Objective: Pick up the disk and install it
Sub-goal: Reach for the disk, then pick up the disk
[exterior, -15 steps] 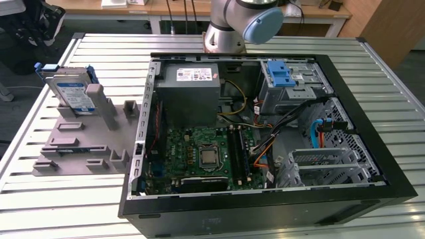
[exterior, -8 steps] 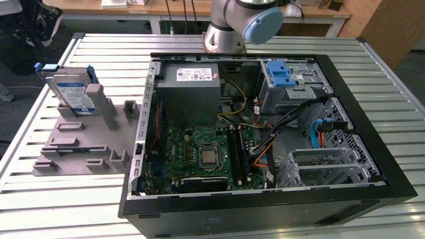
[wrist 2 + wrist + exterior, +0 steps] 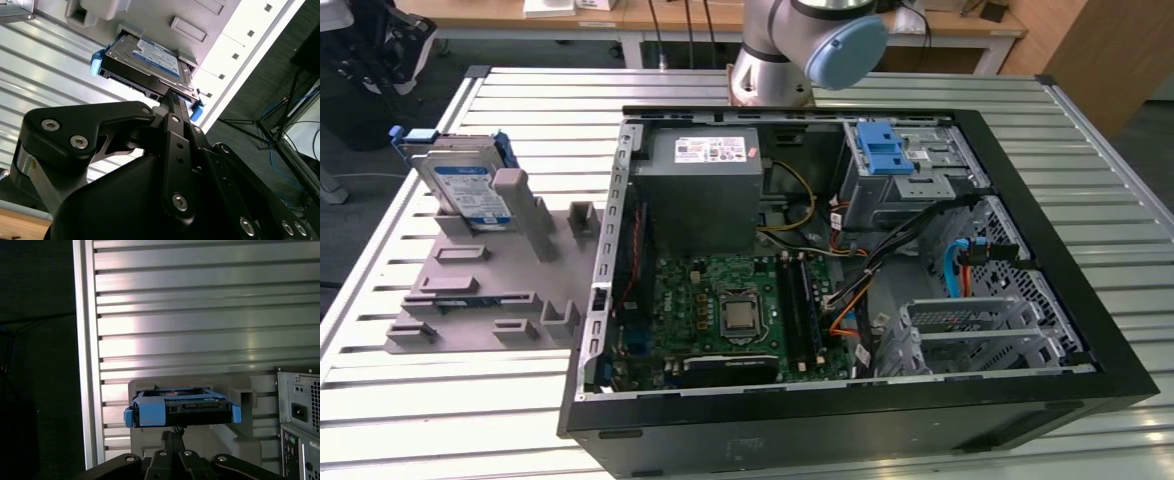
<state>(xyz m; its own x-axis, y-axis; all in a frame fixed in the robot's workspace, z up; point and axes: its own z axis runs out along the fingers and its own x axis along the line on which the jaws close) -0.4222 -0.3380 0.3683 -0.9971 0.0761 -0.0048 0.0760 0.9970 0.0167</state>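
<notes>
Disk (image 3: 464, 188) on fixture (image 3: 470, 300), exterior view's left of case (image 3: 854, 432).

The disk (image 3: 464, 190) is silver, its label (image 3: 157, 55) white and blue, its bracket (image 3: 150, 412) bright blue. It stands in a plain grey holder (image 3: 494, 290). The desk (image 3: 440, 400) is silver, striped by parallel ribs. The hand (image 3: 170, 100) is matte black with silver screw heads. The computer case (image 3: 854, 430) is black and its motherboard (image 3: 720, 310) green. The power supply (image 3: 700, 190) is grey with a white sticker. The latch (image 3: 883, 150) is blue, as is one of the cables (image 3: 947, 265). The arm (image 3: 781, 60) is silver-grey with a pale blue cap (image 3: 843, 50).
</notes>
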